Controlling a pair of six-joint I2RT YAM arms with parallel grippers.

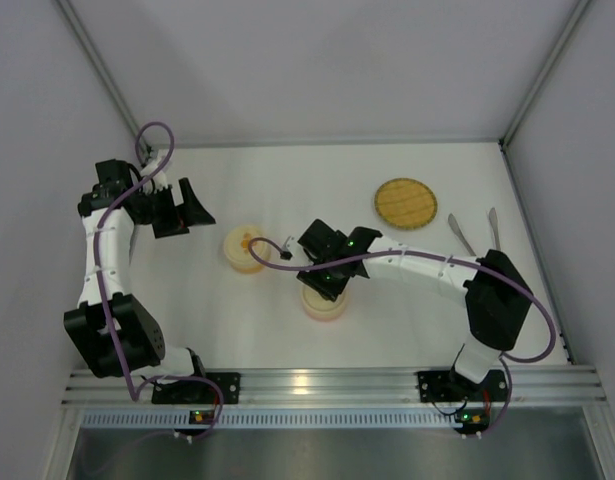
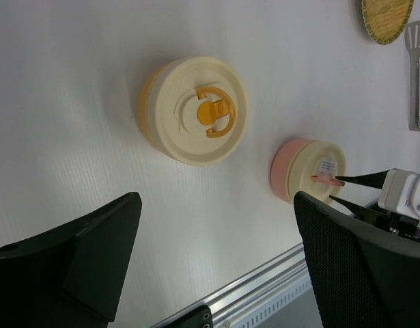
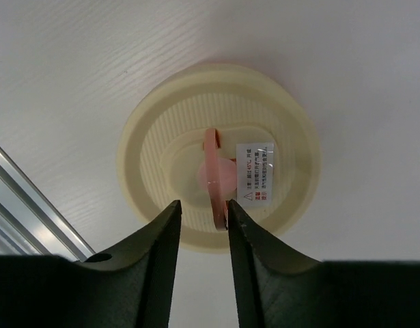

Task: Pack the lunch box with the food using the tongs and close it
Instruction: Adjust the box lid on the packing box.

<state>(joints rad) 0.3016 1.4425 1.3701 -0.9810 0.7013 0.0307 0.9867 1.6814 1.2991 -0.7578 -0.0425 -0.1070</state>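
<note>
Two round lunch boxes with cream lids stand on the white table: a yellow one [image 1: 245,250] [image 2: 189,82] and a pink one [image 1: 323,306] [image 2: 286,171] [image 3: 162,137]. My right gripper [image 1: 322,285] [image 3: 203,208] hangs over the pink box, its jaws narrowed round the upright pink lid handle [image 3: 213,174]. One finger touches the handle and a gap remains at the other. My left gripper [image 1: 192,210] [image 2: 216,205] is wide open and empty, left of the yellow box. The tongs [image 1: 474,232] [image 2: 418,75] lie at the far right. No food shows.
A round woven plate [image 1: 405,203] [image 2: 387,19] lies at the back right, next to the tongs. An aluminium rail [image 1: 317,382] runs along the near table edge. White walls close in the left, back and right sides.
</note>
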